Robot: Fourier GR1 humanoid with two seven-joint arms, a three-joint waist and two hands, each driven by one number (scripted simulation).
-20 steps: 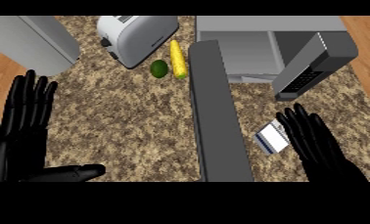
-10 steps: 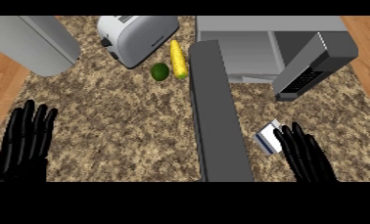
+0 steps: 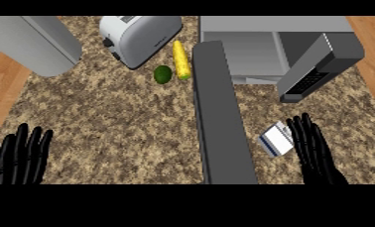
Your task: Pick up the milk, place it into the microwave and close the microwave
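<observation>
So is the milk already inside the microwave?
No, the milk lies on the counter beside the right hand, outside the open microwave.

On the counter [image 3: 124, 117], the milk [image 3: 276, 140] lies right of the open microwave [image 3: 271, 47] door [image 3: 219, 117]; a toaster [image 3: 139, 37] stands far left.

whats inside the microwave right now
The open microwave shows only bare grey floor and walls; nothing sits inside. Its door swings toward the camera. The milk lies on the counter by the right hand.
</observation>
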